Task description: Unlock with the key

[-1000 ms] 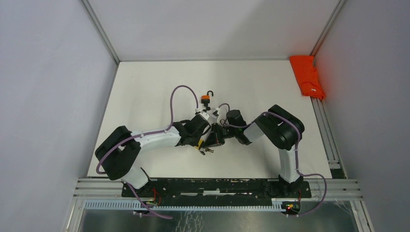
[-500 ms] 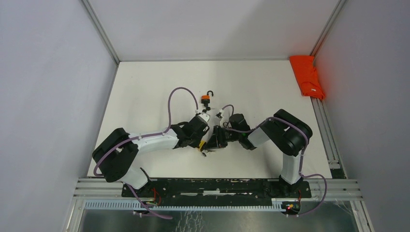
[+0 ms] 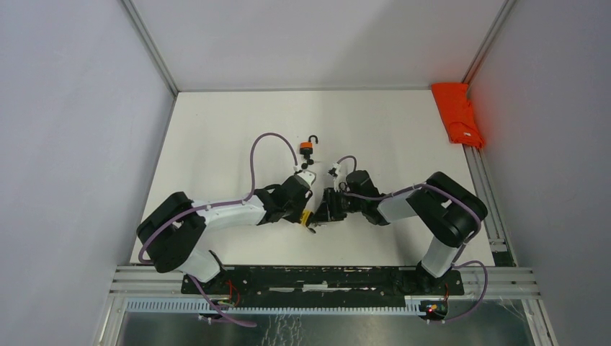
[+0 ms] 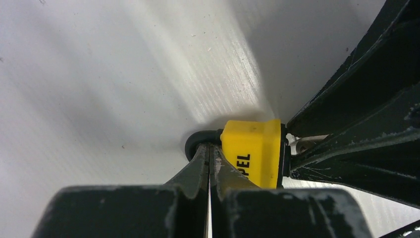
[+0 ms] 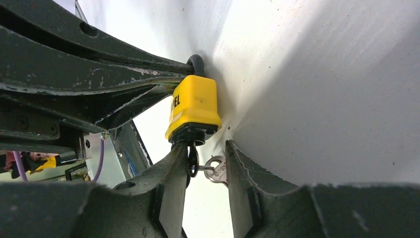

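Left gripper [image 4: 209,148] is clamping shut on the black shackle of the yellow padlock [image 5: 194,106], which is lying mid-table [image 3: 403,137], toward the near edge. Right gripper [image 5: 204,163] is sitting unclenched, jaws apart, straddling the key [image 5: 191,159] at the padlock's bottom end without pinching it.

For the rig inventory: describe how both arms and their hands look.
The left arm and right arm have white links between bulky black joints; a purple cable runs along each. The left hand and right hand are black, scuffed and tapering.
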Tool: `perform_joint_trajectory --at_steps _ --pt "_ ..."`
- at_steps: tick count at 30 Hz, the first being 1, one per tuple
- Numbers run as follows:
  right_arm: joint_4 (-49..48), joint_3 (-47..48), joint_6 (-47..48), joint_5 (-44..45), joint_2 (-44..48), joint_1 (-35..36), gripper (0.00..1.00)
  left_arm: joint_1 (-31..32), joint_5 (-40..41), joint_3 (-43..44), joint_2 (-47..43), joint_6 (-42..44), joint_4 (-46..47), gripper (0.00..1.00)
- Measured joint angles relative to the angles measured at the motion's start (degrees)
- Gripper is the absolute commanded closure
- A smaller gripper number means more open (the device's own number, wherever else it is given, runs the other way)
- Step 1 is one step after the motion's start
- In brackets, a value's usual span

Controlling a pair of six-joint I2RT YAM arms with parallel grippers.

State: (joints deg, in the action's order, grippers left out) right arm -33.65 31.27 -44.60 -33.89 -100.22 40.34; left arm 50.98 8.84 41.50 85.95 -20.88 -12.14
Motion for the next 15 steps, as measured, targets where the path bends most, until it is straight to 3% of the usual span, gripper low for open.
perform_joint_trajectory --at_steps 7,15 --pt "4.09 -0.42 2.8 2.6 3.02 -0.33 0.61 0.26 -1.11 -0.52 -0.35 -0.59 1.22 0.98" --pt "13.79 0.92 8.37 12.79 8.55 -0.39 0.61 0.9 -3.28 -0.66 -0.98 -0.96 2.36 0.98"
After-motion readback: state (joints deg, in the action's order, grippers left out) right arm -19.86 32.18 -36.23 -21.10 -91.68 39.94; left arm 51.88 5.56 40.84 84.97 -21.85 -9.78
